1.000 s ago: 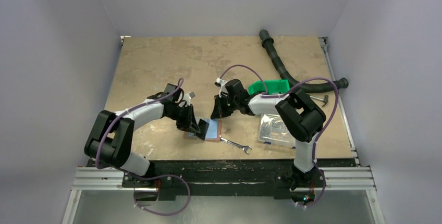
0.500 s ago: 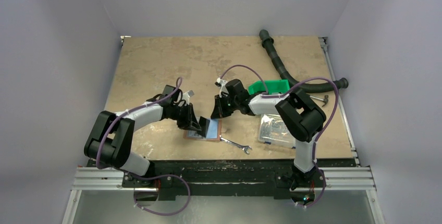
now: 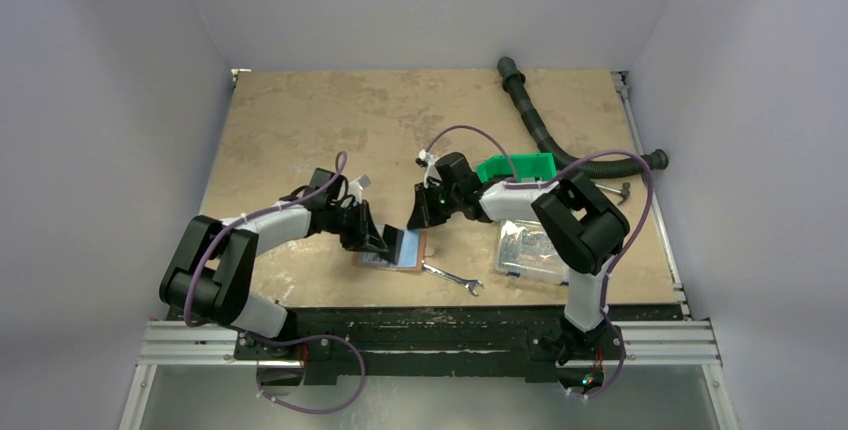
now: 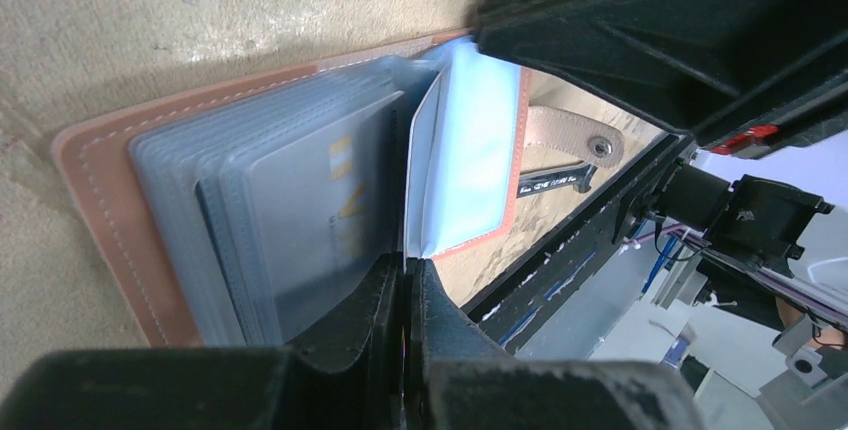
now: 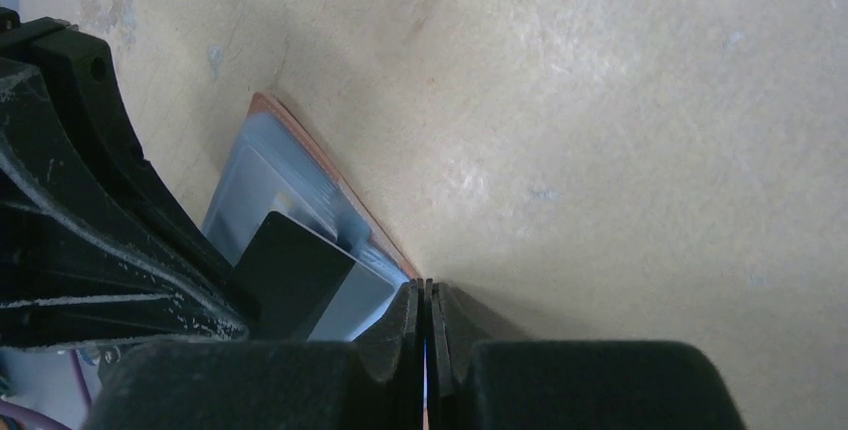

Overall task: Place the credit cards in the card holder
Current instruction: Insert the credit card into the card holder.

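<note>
The reddish-brown card holder (image 3: 406, 268) lies open near the table's front; its rim also shows in the left wrist view (image 4: 95, 210) and the right wrist view (image 5: 300, 140). A darker grey-blue card (image 4: 320, 200) with a gold stripe sits in its clear sleeves. My left gripper (image 3: 388, 245) (image 4: 408, 262) is shut on the edge of a thin black card standing at the fold, perhaps in a sleeve. My right gripper (image 3: 418, 220) (image 5: 425, 288) is shut at the holder's far rim, a blue sliver between its jaws.
A wrench (image 3: 452, 278) lies just right of the holder and shows in the left wrist view (image 4: 550, 180). A clear compartment box (image 3: 530, 250) is at the right, a green bin (image 3: 515, 166) behind it, and a black hose (image 3: 560, 145) at the back right.
My left gripper has barely moved and still holds the black card. The right gripper has barely moved.
</note>
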Robot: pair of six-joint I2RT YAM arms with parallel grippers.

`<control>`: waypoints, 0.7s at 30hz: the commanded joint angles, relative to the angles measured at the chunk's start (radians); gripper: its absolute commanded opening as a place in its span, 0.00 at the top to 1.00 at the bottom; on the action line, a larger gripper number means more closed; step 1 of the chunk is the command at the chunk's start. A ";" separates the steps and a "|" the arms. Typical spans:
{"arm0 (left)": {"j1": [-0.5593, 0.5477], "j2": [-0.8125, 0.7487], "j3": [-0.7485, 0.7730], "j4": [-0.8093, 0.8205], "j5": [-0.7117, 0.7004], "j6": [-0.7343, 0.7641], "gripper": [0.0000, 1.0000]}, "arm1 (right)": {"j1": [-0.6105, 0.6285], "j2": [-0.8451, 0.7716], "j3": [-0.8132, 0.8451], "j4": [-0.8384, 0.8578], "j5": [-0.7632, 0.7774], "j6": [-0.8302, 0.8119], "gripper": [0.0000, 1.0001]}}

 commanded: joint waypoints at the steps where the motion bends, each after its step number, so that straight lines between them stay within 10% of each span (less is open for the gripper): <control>1: 0.002 0.028 0.008 -0.038 -0.037 -0.005 1.00 | -0.024 -0.116 -0.046 -0.060 0.013 0.028 0.89; 8: -0.004 0.002 0.027 -0.063 -0.108 -0.006 0.72 | -0.023 -0.271 -0.066 -0.186 0.094 0.012 0.61; 21: -0.098 -0.019 0.101 -0.144 -0.272 -0.004 0.45 | 0.002 -0.294 -0.211 -0.067 0.022 0.151 0.48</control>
